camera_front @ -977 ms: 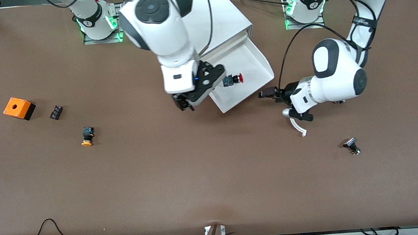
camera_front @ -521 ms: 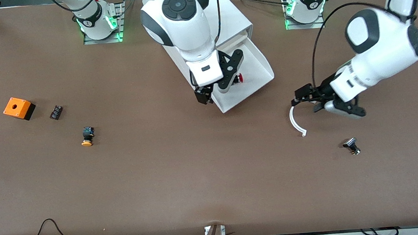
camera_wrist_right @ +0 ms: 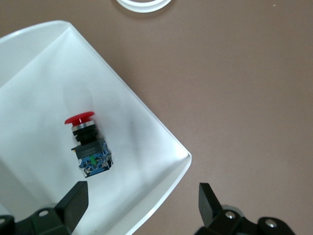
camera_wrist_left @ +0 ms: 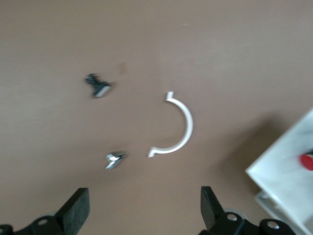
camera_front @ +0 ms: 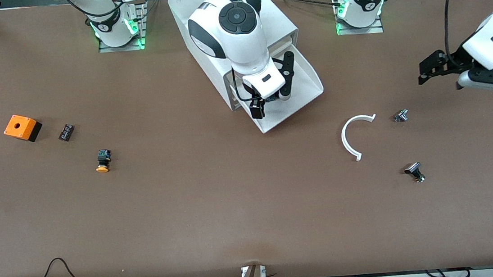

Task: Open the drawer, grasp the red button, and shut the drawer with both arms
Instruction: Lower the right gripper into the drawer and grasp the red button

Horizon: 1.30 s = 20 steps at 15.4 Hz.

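Two spread fingers [camera_wrist_right: 73, 203] of the right gripper [camera_front: 271, 93] hang empty over the button [camera_wrist_right: 87, 142] lying in the open drawer [camera_front: 303, 72]; the left gripper [camera_front: 438, 65], fingers wide, hovers near the desk's [camera_front: 234, 203] left-arm edge.

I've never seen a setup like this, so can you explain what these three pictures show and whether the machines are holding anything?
Two white robot arms work at a brown table. One picture looks down from across the table; the others come from cameras on each wrist. The right gripper hangs open over the pulled-out drawer, above a red button lying in it. The left gripper, open and empty, is over the table's left-arm end. On the table lie a white curved strip, an orange box and small parts. Nothing is held.
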Tool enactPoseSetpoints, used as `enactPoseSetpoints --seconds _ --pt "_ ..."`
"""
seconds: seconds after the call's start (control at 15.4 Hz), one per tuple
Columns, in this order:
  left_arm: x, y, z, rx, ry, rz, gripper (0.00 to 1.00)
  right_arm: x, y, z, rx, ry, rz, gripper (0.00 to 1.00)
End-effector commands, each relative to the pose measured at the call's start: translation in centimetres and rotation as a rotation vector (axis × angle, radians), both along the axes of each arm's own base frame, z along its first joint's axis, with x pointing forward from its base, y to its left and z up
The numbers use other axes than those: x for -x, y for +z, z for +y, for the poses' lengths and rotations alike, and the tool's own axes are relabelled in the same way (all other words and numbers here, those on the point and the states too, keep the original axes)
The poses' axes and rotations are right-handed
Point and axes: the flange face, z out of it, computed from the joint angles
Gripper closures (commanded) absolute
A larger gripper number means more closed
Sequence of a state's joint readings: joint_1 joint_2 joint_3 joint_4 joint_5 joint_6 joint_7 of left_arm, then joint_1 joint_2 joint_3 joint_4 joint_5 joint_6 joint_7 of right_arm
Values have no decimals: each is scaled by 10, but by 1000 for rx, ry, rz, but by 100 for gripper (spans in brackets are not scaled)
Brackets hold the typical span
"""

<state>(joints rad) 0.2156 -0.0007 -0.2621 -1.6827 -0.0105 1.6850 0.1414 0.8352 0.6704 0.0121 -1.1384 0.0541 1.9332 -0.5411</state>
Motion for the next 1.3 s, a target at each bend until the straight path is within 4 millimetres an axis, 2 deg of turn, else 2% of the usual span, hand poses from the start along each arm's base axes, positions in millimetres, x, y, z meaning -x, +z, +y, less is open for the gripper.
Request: enactPoseSetpoints --seconds 0.0,0.26,0.59,0.98,1.04,1.24 --pt "-1 -4 0 -71 8 16 0 12 -13 14 19 54 29 0" --pt "-4 -7 3 -67 13 33 0 35 -46 37 85 113 18 0" --pt "-2 -5 1 -61 14 34 0 43 -75 41 133 140 12 0" --pt "-2 -7 5 -52 27 47 0 52 -89 47 153 181 13 0" --pt "-2 -7 7 -51 31 45 0 53 -90 48 153 184 13 1" --pt "-3 -7 9 -51 34 41 0 52 -96 48 162 190 17 15"
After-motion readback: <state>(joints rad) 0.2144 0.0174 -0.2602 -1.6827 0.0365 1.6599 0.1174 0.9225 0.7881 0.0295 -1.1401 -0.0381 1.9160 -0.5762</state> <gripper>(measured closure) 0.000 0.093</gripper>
